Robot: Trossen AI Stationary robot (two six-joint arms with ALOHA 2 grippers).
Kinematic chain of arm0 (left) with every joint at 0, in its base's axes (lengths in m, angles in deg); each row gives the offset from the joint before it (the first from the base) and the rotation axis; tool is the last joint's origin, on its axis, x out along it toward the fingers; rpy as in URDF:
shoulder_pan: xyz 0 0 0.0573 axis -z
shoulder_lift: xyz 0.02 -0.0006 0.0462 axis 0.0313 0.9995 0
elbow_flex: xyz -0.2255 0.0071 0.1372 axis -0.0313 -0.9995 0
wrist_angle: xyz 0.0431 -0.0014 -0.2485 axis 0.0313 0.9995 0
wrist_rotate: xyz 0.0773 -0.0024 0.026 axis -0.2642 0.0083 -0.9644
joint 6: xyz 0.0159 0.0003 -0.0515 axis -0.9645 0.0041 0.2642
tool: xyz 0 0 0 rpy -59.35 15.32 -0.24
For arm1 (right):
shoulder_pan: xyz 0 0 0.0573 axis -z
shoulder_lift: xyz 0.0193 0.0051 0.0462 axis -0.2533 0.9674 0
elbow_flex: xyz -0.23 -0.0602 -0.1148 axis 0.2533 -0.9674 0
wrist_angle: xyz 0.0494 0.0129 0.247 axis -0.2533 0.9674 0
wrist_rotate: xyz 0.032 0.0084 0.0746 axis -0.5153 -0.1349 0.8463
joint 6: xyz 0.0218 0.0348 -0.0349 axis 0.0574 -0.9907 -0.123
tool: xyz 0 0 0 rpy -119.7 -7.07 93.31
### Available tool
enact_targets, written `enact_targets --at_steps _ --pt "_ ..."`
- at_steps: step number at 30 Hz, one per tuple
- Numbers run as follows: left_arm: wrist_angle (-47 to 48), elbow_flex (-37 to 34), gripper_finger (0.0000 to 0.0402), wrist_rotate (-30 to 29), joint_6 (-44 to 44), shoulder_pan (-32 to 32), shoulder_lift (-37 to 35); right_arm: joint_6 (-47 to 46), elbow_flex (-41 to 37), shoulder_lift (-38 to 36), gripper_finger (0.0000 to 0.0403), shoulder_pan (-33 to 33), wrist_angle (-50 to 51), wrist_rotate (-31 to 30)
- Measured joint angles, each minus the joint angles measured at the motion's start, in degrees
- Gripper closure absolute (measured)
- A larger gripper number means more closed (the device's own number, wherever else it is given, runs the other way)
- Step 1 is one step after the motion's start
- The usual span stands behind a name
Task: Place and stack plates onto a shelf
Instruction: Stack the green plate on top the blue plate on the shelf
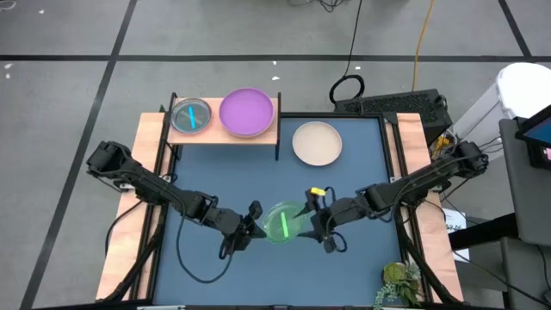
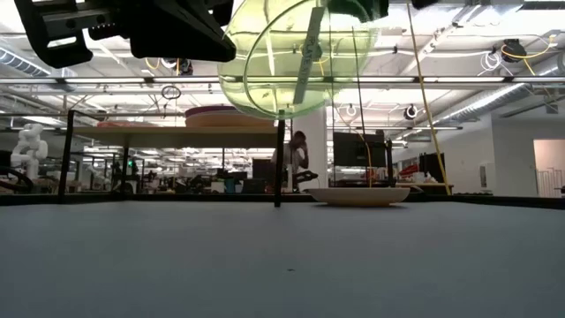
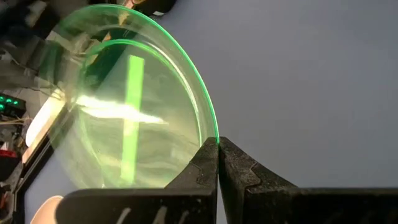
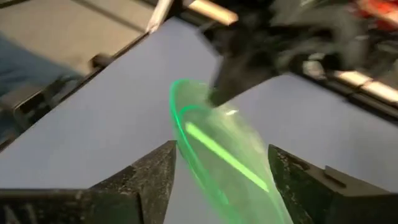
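Green plate [image 1: 281, 222] airborne, tilted; left end effector [image 1: 250, 226] clamps its rim; right end effector [image 1: 315, 226] spread wide beside it.

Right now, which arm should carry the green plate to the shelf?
Left, probably. The left tool is shut on the rim of the translucent green round plate, held clear of the blue table. The right tool is open beside it. The light-wood shelf is on the left arm's side.
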Motion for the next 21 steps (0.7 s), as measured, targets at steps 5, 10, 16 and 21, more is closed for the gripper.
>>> enact_targets --at_steps 5,10,16,21 --pt "-0.1 0.0 0.04 -0.1 1.9 0.0 -0.8 -2.9 0.0 -5.6 0.0156 0.0 0.4 -2.1" --pt "-0.2 0.0 0.04 -1.7 2.6 0.0 -3.2 -5.6 0.0 -11.5 0.0156 -1.1 3.6 -2.1" --pt "0.8 0.0 0.04 -5.1 4.3 -0.3 -8.6 -7.1 0.0 -16.8 0.0156 -1.6 7.9 -2.5" --pt "5.1 0.1 0.04 -6.2 6.6 -1.5 -15.4 -7.5 0.0 -19.1 0.0156 -1.6 9.4 -2.6"
